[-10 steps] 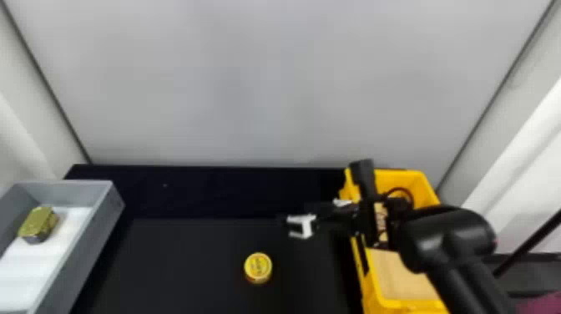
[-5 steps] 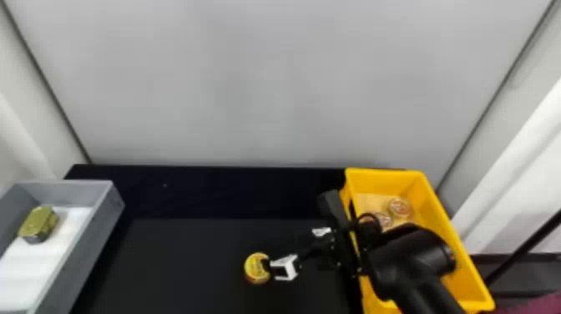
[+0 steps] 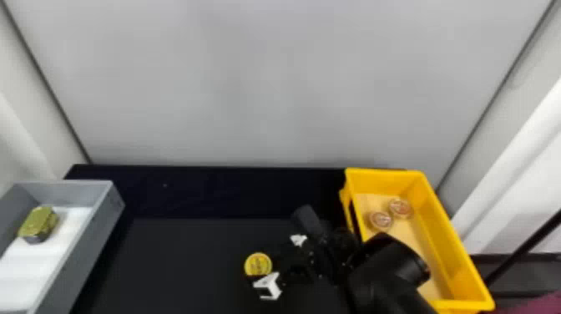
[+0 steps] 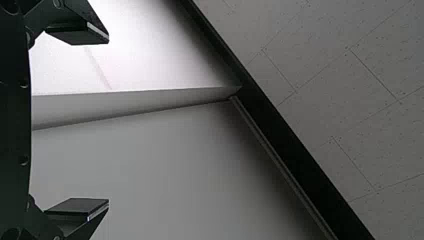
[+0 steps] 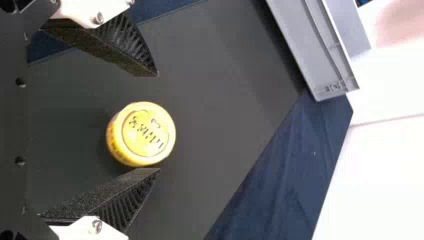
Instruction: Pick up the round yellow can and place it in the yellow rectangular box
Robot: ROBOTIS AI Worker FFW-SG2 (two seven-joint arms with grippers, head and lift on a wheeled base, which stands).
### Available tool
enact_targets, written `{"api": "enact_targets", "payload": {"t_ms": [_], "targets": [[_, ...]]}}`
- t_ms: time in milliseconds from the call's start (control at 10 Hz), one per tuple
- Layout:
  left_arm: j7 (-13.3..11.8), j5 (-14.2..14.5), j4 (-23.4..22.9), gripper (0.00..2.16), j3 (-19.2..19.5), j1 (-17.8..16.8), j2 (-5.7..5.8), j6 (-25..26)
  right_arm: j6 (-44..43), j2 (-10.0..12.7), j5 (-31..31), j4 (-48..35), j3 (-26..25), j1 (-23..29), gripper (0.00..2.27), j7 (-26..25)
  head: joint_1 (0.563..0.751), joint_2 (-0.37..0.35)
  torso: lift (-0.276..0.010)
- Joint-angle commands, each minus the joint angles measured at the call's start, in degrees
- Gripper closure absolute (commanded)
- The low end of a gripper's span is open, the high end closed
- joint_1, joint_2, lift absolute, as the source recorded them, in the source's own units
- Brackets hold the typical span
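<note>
After a leftward approach, the round yellow can [image 5: 145, 134] is being reached for by the right gripper [image 5: 158, 122], jaws wide, seemingly for grasping.

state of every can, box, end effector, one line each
Yellow can: upright on table, ungripped
Right end effector: open, coming down to yellow can
Left end effector: open, empty
Yellow box: uncovered, partly filled
Gray box: uncovered, partly filled
Two cans: in yellow box
Green can: in gray box

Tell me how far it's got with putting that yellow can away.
Reaching isn't done yet: the right gripper is still coming down to the round yellow can with open fingers. Next: the grasp, not yet closed. Remaining: lifting the can off the table into the yellow box.
</note>
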Motion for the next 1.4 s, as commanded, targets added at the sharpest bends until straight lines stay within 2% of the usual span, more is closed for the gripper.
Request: {"api": "enact_targets", "payload": {"t_ms": [0, 200, 500, 1000, 1300], "targets": [[0.00, 0.00, 0.33, 0.12, -0.18, -0.16, -0.11, -0.55, -5.99, 0.96, 1.88, 2.97, 1.99, -0.08, 0.11, -1.31, 0.694, -0.058, 0.000], [0.00, 0.09, 0.51, 0.12, -0.35, -0.16, -0.29, -0.72, -10.03, 0.26, 5.92, 3.50, 5.60, -1.57, 0.11, -1.49, 0.694, -0.058, 0.000], [0.00, 0.09, 0.59, 0.12, -0.35, -0.07, -0.55, -0.90, -11.52, -0.62, 8.47, 3.85, 5.69, -2.63, 0.11, -1.40, 0.694, -0.058, 0.000], [0.00, 0.17, 0.59, 0.12, 0.00, 0.10, -0.73, -1.08, -10.56, 1.14, 8.91, 8.78, 1.55, -2.45, 0.12, -3.33, 0.694, -0.058, 0.000], [0.00, 0.17, 0.51, 0.12, 0.00, 0.01, -0.73, -1.16, -11.35, 2.46, 8.91, 10.88, 1.03, -2.45, 0.12, -4.30, 0.694, -0.058, 0.000]]}}
